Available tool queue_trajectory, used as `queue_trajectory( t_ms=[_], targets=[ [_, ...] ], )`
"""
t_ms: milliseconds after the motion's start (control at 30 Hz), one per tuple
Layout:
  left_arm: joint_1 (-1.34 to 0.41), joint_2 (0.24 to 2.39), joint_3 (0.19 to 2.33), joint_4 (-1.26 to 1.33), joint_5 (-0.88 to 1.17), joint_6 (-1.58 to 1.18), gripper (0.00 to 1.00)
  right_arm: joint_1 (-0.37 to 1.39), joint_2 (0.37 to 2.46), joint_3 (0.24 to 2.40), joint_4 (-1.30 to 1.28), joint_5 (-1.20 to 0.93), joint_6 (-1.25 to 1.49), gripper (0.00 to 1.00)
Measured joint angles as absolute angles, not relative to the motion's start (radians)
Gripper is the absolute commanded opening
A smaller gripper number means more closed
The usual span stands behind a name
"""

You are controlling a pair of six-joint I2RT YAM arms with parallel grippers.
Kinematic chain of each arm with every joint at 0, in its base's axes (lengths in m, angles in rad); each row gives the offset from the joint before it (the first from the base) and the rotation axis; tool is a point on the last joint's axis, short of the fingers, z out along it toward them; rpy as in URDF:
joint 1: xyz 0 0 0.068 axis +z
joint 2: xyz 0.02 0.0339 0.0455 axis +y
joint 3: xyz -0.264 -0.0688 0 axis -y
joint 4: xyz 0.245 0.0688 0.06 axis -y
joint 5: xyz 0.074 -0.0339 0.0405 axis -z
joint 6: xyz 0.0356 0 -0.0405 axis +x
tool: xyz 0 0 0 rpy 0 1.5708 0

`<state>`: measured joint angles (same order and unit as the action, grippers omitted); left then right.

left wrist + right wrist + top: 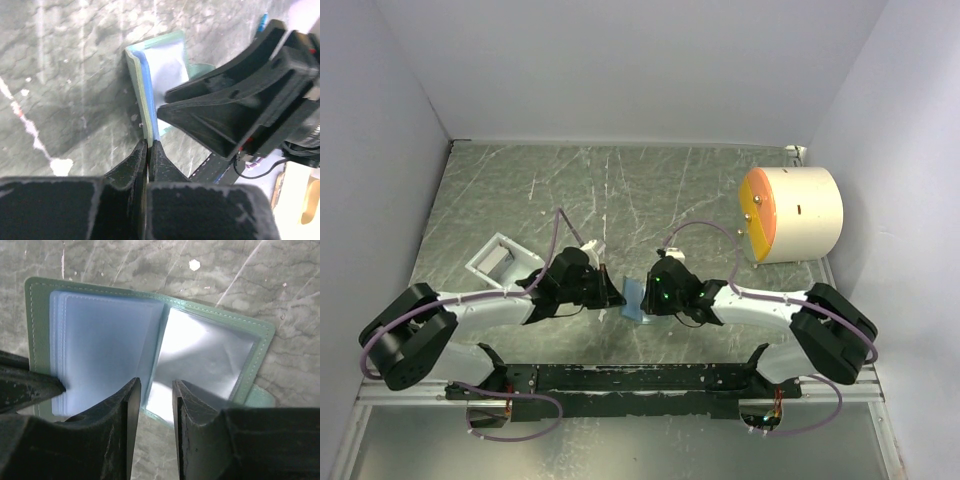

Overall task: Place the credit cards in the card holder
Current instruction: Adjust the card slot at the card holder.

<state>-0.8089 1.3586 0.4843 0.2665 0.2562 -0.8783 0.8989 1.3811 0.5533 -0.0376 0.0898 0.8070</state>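
Observation:
The card holder [150,330] lies open on the table, sage-green outside with light blue clear pockets inside. It shows small between the two grippers in the top view [635,298]. My left gripper [149,143] is shut on the edge of its left flap [145,90], holding that flap up. My right gripper [156,385] hovers over the holder's near edge at the fold, its jaws a little apart with nothing between them. No credit card shows clearly in any view.
A shallow white tray [480,268] with a flat grey item inside sits just beyond the left forearm. A large white cylinder with an orange face [790,213] stands at the right. White walls close in the table on three sides.

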Motion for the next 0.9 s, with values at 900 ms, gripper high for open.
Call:
queue_trajectory(
  t_ms=[900],
  targets=[
    [-0.809, 1.238, 0.616, -0.106, 0.17, -0.752, 0.07, 0.899, 1.566, 0.66, 0.101, 0.014, 0.783, 0.26]
  ],
)
